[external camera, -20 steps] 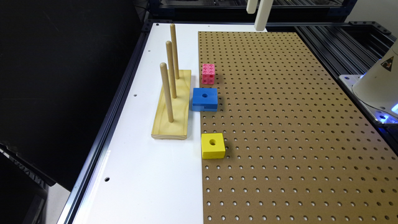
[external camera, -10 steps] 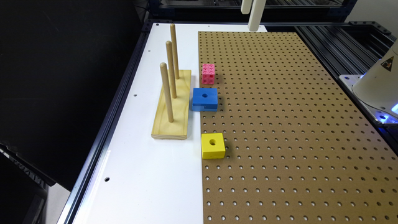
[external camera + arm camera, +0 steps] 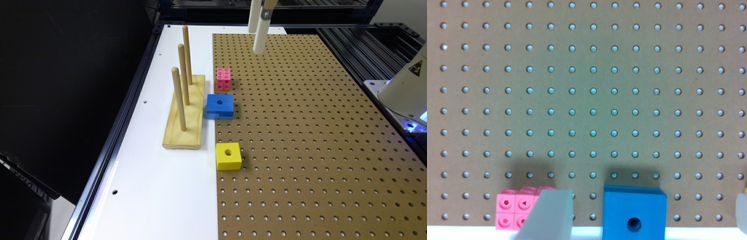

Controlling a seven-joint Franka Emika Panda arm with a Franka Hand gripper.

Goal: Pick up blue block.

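The blue block (image 3: 219, 105) is a flat square with a round hole on top. It lies at the pegboard's edge, beside the wooden peg stand (image 3: 184, 113). In the wrist view the blue block (image 3: 634, 214) sits between my two grey fingers (image 3: 551, 216), which stand far apart. My gripper (image 3: 256, 41) hangs high over the far end of the pegboard, well beyond the block and off to the exterior view's right of it. My gripper (image 3: 650, 196) is open and holds nothing.
A small pink studded cube (image 3: 223, 79) stands just beyond the blue block. A yellow block with a hole (image 3: 228, 156) lies nearer the camera. The brown pegboard (image 3: 317, 133) stretches to the exterior view's right, up to the robot base (image 3: 405, 93).
My gripper has moved toward the exterior view's left and come lower over the far end of the pegboard. The blocks have not moved.
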